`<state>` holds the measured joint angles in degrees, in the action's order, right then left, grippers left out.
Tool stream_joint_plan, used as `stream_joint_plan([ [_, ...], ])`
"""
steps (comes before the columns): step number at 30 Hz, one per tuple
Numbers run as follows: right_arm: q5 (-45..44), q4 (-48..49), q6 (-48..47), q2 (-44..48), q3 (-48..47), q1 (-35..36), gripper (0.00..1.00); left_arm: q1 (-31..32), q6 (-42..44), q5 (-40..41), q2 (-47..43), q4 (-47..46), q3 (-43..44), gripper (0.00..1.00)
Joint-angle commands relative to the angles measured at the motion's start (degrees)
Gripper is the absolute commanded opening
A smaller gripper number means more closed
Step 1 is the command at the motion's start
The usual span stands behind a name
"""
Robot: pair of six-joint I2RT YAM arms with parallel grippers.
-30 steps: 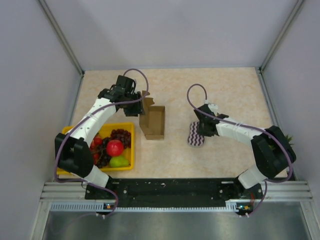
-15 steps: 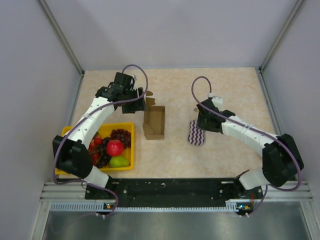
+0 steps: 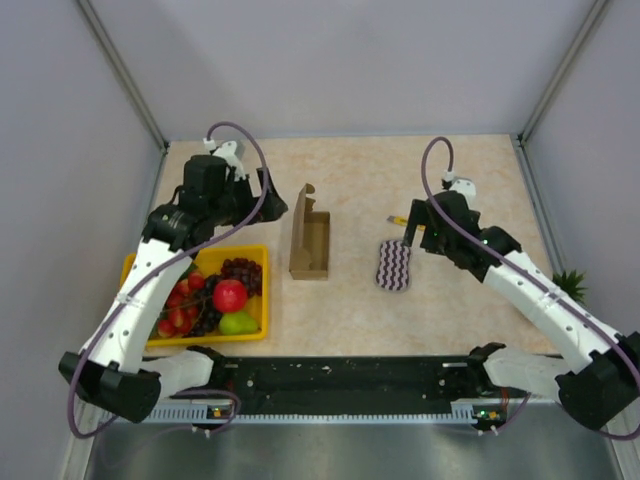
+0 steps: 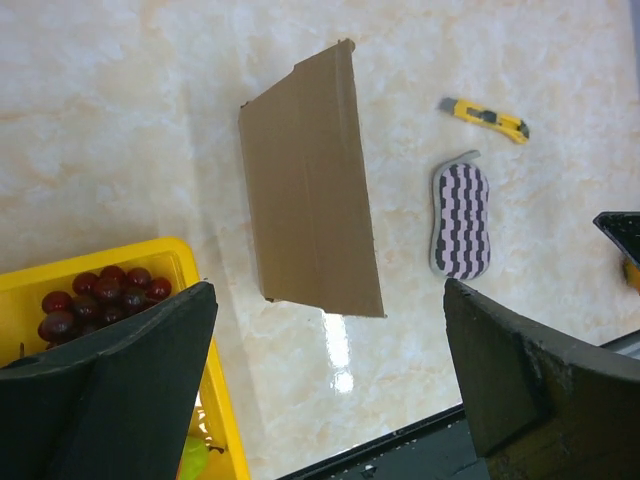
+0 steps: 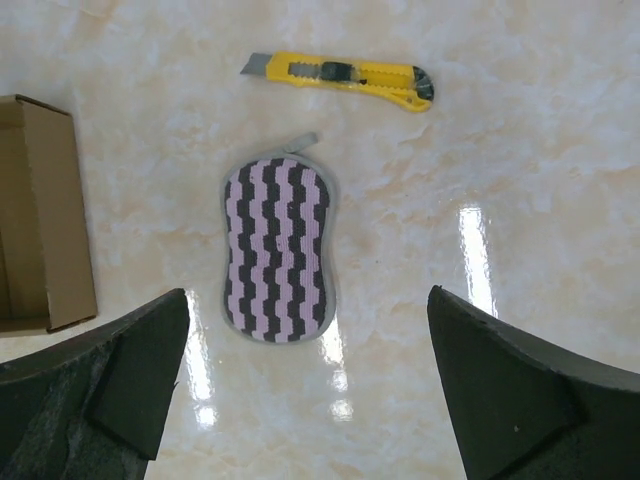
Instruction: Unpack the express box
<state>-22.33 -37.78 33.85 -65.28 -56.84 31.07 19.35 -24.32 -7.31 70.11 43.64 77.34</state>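
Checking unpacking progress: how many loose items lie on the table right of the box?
3: the striped pouch beside the express box, the yellow utility knife just beyond the pouch, and the pineapple at the table's right edge. More may be hidden inside the box.

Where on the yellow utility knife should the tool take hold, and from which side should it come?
Take the yellow utility knife at the middle of its handle, coming straight down from above. It lies flat on the table and is long and narrow, so close across its narrow width, clear of the grey blade tip.
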Motion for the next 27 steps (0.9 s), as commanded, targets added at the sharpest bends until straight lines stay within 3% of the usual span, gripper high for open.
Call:
stream_joint_plan([
  [1,0.8,-5.0,-3.5,5.5,-4.0,-1.8,0.99,0.1,-1.5,2.5,-7.4,-4.8,-2.5,0.99],
  [7,0.7,-13.4,-2.6,12.5,-8.9,-2.2,0.99,0.1,-3.4,6.8,-13.9,0.1,-0.4,0.99],
  [16,-0.8,-24.8,-4.8,23.6,-20.7,-2.2,0.99,0.1,-6.2,7.6,-24.1,18.3,4.2,0.99],
  [23,0.7,-29.6,-9.8,29.9,-31.2,-2.2,0.99,0.1,-3.0,2.8,-33.5,20.9,4.2,0.99],
  [27,1.5,-29.9,-8.6,30.5,-32.2,-2.2,0.99,0.1,-1.5,3.4,-34.4,21.8,4.7,0.99],
])
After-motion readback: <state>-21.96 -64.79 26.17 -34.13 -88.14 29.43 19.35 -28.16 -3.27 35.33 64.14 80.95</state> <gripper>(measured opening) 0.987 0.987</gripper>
